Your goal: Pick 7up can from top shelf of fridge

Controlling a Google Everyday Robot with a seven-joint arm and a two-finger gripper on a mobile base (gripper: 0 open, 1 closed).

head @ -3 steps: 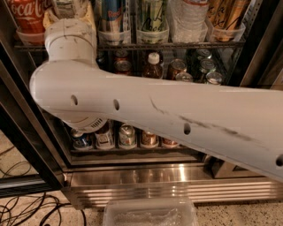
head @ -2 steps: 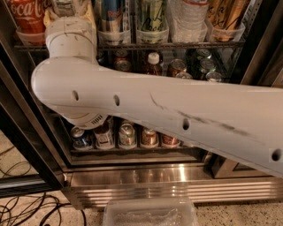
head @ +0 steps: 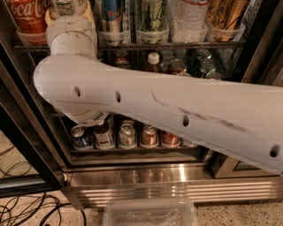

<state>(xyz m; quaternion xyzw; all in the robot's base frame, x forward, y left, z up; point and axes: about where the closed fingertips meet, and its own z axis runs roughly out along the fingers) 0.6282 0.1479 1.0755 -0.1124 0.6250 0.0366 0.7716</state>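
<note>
Since the earlier frame, the arm (head: 154, 110) has been shifted very slightly up in the picture; nothing else is seen to differ.

At lower left, dark cables (head: 26, 207) are spread on the floor beside the open fridge (head: 177, 190). At upper left, a red Coke can (head: 26, 15) is set in a clear tray on the top shelf (head: 177, 45). Just right of it, the arm's white wrist is raised from a broad elbow to the top edge. There the gripper (head: 70, 13) is placed at the top shelf and is largely cut off. Whether it is open or closed cannot be told.

The 7up can (head: 65, 5) is seen only as a grey-green patch with a white panel at the top edge. It stands directly above the wrist, between the Coke can and a Red Bull can (head: 110, 15). Contact with the gripper cannot be judged.

Further right on the same shelf, a green-and-white can (head: 152, 17), water bottles (head: 190, 17) and gold cans (head: 225, 15) are lined up. The arm is stretched across the middle towards the right edge, and much of the rack behind it is hidden. Below the arm, a row of small cans (head: 128, 134) is shown. At bottom centre, a clear plastic box (head: 150, 214) is laid on the floor.
</note>
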